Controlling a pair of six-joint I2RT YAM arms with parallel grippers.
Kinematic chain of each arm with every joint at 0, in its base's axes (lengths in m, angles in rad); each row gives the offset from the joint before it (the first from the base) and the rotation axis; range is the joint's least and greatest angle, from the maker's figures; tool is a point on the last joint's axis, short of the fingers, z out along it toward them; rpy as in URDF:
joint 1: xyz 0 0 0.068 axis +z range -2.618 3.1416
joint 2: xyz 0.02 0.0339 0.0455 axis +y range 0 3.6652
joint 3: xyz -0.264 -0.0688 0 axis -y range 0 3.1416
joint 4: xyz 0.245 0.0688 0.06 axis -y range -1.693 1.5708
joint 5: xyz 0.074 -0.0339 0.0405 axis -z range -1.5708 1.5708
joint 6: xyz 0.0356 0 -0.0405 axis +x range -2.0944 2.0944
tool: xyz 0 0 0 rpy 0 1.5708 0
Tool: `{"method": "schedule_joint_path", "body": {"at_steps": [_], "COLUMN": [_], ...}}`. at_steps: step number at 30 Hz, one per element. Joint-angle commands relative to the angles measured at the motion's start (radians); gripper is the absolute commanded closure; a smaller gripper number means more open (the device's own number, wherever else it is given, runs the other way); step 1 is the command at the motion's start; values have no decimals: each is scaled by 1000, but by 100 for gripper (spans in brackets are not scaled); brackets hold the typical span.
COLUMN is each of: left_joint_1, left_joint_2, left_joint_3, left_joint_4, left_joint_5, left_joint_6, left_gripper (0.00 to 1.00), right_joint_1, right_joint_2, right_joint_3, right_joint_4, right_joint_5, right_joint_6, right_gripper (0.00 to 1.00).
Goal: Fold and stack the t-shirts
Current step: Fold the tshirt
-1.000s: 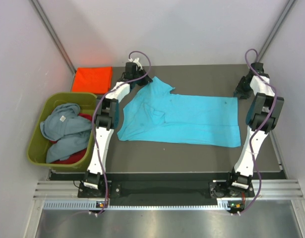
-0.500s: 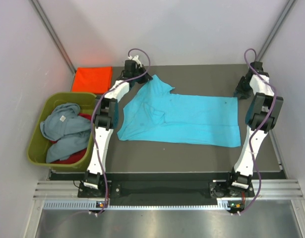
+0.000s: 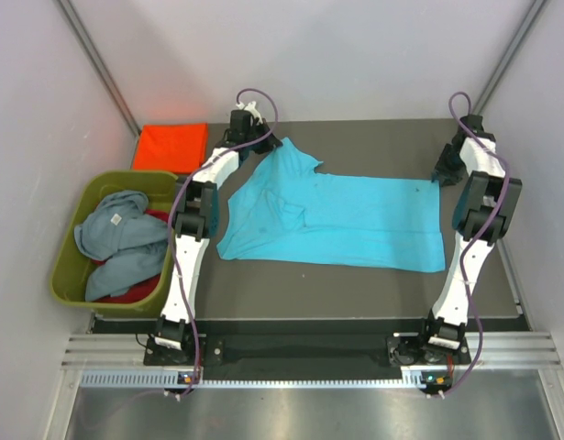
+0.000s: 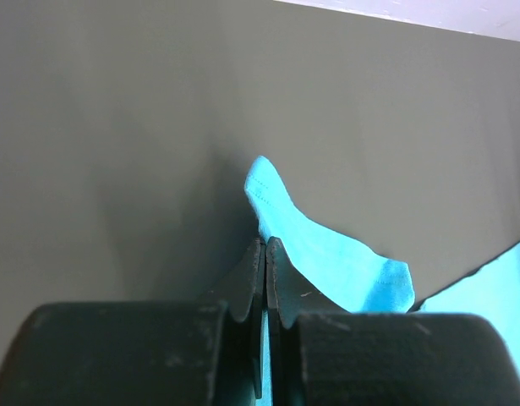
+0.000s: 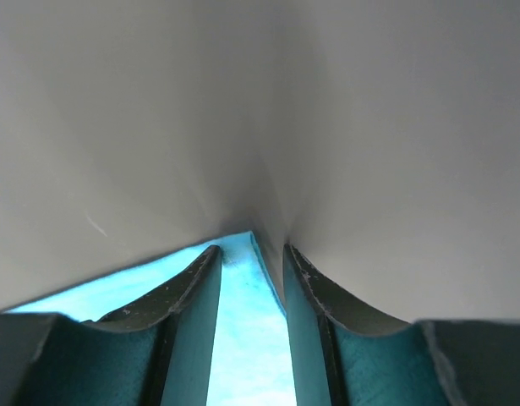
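Step in hand, as judged: gripping the far corners of the turquoise shirt (image 3: pixel 346 220), which lies spread flat at mid-frame on the table (image 3: pixel 309 284). Left gripper (image 4: pixel 265 245), at the shirt's upper left, is clamped on a cloth corner. Right gripper (image 5: pixel 251 251), at the upper right corner, has its fingers apart astride the cloth edge; it probably must close before any fold. Orange-red shirt (image 3: pixel 170 147) lies folded at upper left. Grey-blue shirt (image 3: pixel 116 234) and red shirt (image 3: pixel 139 291) sit in the tub (image 3: pixel 66 266), left. Surface is dark grey and matte; pale walls (image 3: pixel 355 55) enclose it.

red t-shirt (image 3: pixel 144 291): mostly buried under grey-blue t-shirt (image 3: pixel 116 234) | turquoise t-shirt (image 5: pixel 243 338): cut by right wrist view's edge
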Motion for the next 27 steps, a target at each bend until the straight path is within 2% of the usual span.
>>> {"method": "schedule_joint_path", "body": {"at_steps": [1, 6, 9, 14, 18, 27], "left_joint_1": [-3, -3, -3, -3, -3, -3], "left_joint_2": [-98, -107, -115, -128, -151, -240], "left_joint_3": [5, 0, 0, -1, -1, -90], "left_joint_4": [32, 30, 30, 27, 1, -88], "left_joint_5": [4, 6, 6, 7, 1, -10], "left_joint_6": [-7, -7, -10, -19, -18, 14], "left_gripper": [100, 100, 100, 100, 100, 100], "right_joint_1": [6, 7, 9, 10, 10, 9], "right_joint_2": [27, 37, 48, 49, 29, -83], "right_joint_3": [47, 47, 63, 76, 76, -11], "right_joint_4": [-7, -6, -7, -12, -13, 8], "right_joint_5": [4, 4, -37, -47, -37, -47], "right_joint_6": [0, -13, -25, -25, -19, -10], "right_gripper": [65, 69, 79, 86, 100, 100]}}
